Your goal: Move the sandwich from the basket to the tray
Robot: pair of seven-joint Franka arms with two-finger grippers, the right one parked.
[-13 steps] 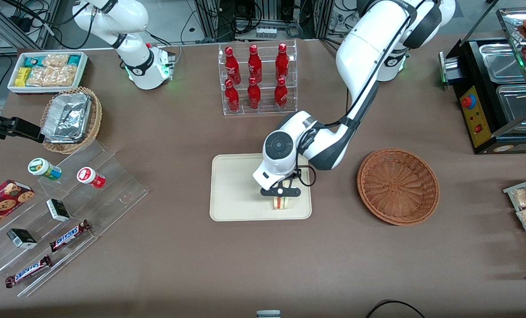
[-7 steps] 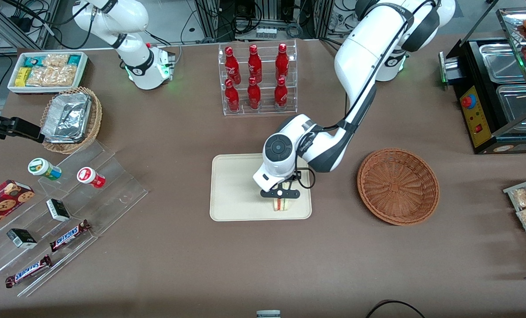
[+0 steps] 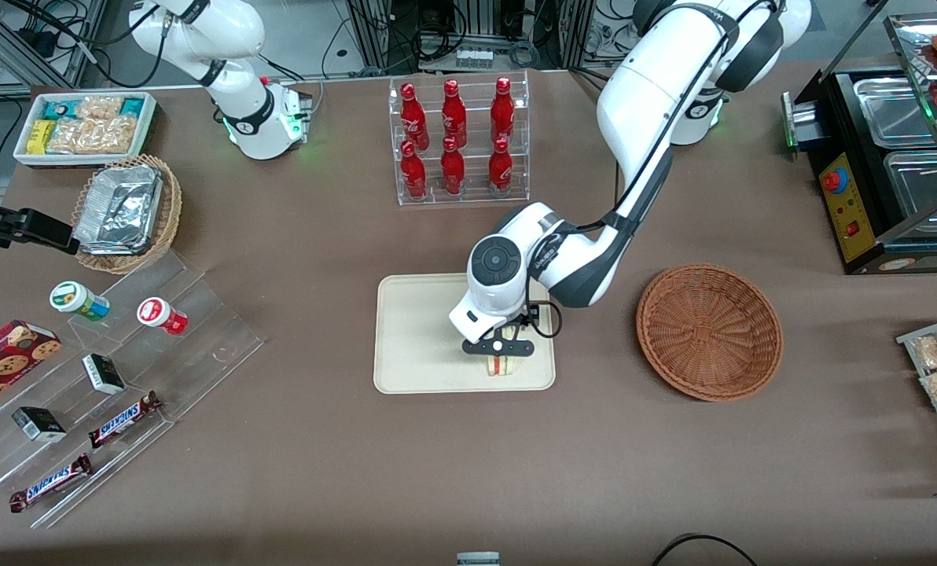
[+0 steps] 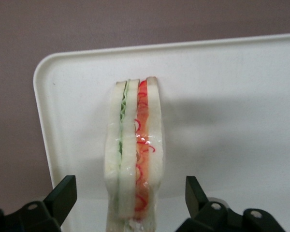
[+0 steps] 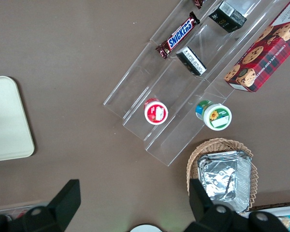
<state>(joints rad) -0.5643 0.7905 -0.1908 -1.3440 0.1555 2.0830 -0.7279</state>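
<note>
The sandwich (image 3: 502,365) (image 4: 134,154) stands on its edge on the cream tray (image 3: 413,338) (image 4: 222,106), near the tray's corner that is closest to the front camera and nearest the basket. Its red and green filling layers face up. My gripper (image 3: 500,347) (image 4: 130,203) hovers just above the sandwich. It is open, and both black fingers (image 4: 63,195) stand well apart from the bread. The reddish-brown wicker basket (image 3: 709,331) sits empty beside the tray, toward the working arm's end of the table.
A clear rack of red bottles (image 3: 457,141) stands farther from the front camera than the tray. A clear stepped display with snack bars and cups (image 3: 115,377) lies toward the parked arm's end, along with a tan basket of foil containers (image 3: 126,212).
The gripper has risen slightly off the sandwich and drawn a little toward the front camera. The sandwich stays put on the tray.
</note>
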